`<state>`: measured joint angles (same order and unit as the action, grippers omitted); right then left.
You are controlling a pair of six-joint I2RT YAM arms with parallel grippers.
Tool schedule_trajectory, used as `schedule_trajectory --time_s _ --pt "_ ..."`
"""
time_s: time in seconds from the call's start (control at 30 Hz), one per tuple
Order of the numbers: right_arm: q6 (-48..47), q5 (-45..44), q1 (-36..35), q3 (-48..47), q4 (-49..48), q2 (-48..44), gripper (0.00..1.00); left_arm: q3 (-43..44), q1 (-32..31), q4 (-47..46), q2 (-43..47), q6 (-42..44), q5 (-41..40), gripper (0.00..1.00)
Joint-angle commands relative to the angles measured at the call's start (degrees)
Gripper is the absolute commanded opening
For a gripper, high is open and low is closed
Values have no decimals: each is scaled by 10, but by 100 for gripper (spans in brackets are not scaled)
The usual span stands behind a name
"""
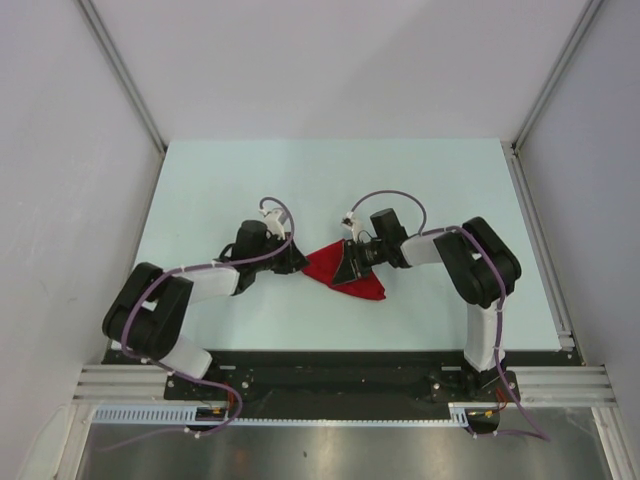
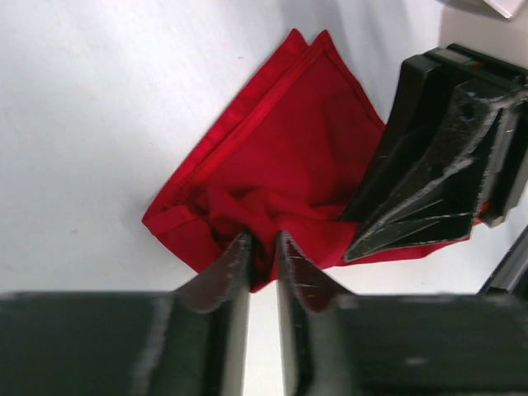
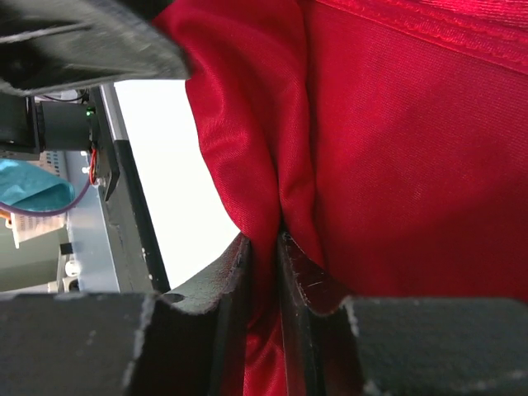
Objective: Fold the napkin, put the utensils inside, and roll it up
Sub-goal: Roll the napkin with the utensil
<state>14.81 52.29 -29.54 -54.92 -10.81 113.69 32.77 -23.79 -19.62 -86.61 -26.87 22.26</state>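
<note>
- Black left fingers (image 2: 233, 268) pinch a bunched fold at the near corner of the napkin (image 2: 289, 140), probably to draw that edge over for a fold
- Right fingers (image 3: 237, 272) clamp another gathered ridge of it
- Napkin lies mid-surface (image 1: 300, 180) between both arms: soft, bright red, finely woven, hemmed, layered into a rough triangle

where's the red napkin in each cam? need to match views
Top external: napkin at about frame centre.
Left wrist: mid-frame, its bunched near edge between the left tool's fingers.
Right wrist: fills centre and right, a fold pinched in the right tool.
Shared landmark: the right tool, which is also the black wedge at right in left wrist and sits over the napkin's right part in top external.
</note>
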Motion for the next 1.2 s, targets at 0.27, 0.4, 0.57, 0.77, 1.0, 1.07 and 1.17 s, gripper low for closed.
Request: schedule_trajectory --time_s 0.27,0.4,0.57,0.77,1.0,1.07,1.17 --pt "-16 -68 13 -25 105 -14 49 70 -7 32 -70 2 -27 0" --pt "-20 -81 14 -45 141 -52 62 97 -6 69 -97 5 -25 0" --pt "-33 -130 12 -49 149 -120 67 117 -6 98 -131 12 -23 0" --pt "-98 -289 -42 -3 116 -205 69 130 -6 115 -148 13 -23 0" --pt "-218 -570 -195 55 72 -254 69 144 -6 129 -159 16 -20 0" --pt "-248 -630 -232 64 62 -246 68 145 -6 132 -161 16 -20 0" --pt "-268 -678 -259 61 59 -217 62 149 -6 135 -163 16 -20 0"
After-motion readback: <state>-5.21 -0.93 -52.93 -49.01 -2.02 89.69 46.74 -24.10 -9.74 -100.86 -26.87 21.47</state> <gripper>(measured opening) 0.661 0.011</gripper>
